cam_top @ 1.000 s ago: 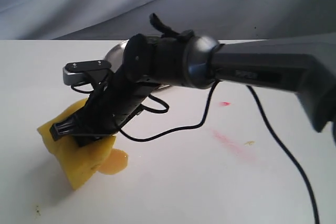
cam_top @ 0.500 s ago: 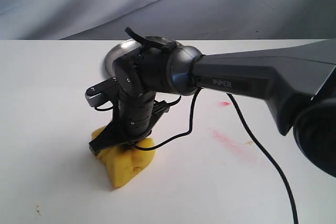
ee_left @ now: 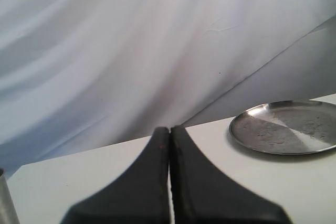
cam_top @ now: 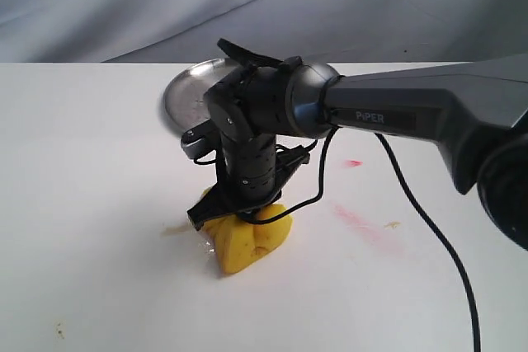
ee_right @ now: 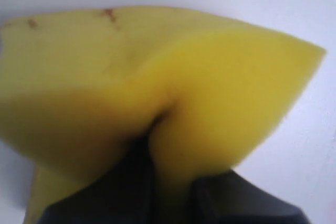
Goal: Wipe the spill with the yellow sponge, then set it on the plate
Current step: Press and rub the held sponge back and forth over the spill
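My right gripper [cam_top: 235,216] clenches the yellow sponge [cam_top: 247,246], which is creased between its fingers and pressed down on the white table [cam_top: 91,204]. A faint amber trace of the spill [cam_top: 175,229] lies just beside the sponge. The plate [cam_top: 183,98] sits behind the gripper, and a pink-red smear [cam_top: 363,225] lies well apart. My left gripper [ee_left: 169,132] is clenched on nothing.

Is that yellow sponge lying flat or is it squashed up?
Squashed and folded. The right gripper pinches the yellow sponge, and its wrist view shows foam bulging around a deep crease.
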`<state>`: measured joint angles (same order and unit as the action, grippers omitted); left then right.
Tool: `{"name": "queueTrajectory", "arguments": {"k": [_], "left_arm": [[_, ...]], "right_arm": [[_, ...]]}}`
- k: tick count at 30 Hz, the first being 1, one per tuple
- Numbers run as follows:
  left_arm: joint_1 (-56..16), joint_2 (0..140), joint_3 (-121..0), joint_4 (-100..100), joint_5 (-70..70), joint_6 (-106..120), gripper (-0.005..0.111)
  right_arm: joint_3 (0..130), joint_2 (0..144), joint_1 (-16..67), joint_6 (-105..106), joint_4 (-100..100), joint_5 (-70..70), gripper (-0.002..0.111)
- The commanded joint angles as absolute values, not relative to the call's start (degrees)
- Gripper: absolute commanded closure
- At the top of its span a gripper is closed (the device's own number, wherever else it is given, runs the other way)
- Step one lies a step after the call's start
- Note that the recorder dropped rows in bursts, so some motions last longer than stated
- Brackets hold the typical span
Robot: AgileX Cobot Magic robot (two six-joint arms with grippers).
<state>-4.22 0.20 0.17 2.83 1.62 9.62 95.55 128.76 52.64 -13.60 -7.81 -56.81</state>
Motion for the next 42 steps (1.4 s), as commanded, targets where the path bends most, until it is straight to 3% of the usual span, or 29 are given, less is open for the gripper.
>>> {"name": "queueTrajectory", "arguments": {"k": [1,15,22,31,39,42], "left_arm": [[-3.97,0.0,0.0,2.42,1.33,9.12,0.107],[-3.97,0.0,0.0,2.42,1.33,9.12,0.107],[-3.97,0.0,0.0,2.42,1.33,9.12,0.107],[-3.97,0.0,0.0,2.42,1.33,9.12,0.107],[-3.97,0.0,0.0,2.42,1.33,9.12,0.107],[-3.97,0.0,0.0,2.42,1.33,9.12,0.107]], "right_arm": [[94.07,129.43,53.78,-4.56,1.5,-60.98,0.108],[94.6,129.56,55.74,1.34,19.42,-42.02,0.108],[104.73,133.24,53.46,-5.08,6.44,-53.44,0.108],[106.06,133.33,49.6,-11.11,-11.38,-68.64,0.108],[96.76,129.14,53.35,1.28,8.11,-64.97,0.108],[96.76,129.26,56.21,1.93,15.01,-55.77,0.108]]}}
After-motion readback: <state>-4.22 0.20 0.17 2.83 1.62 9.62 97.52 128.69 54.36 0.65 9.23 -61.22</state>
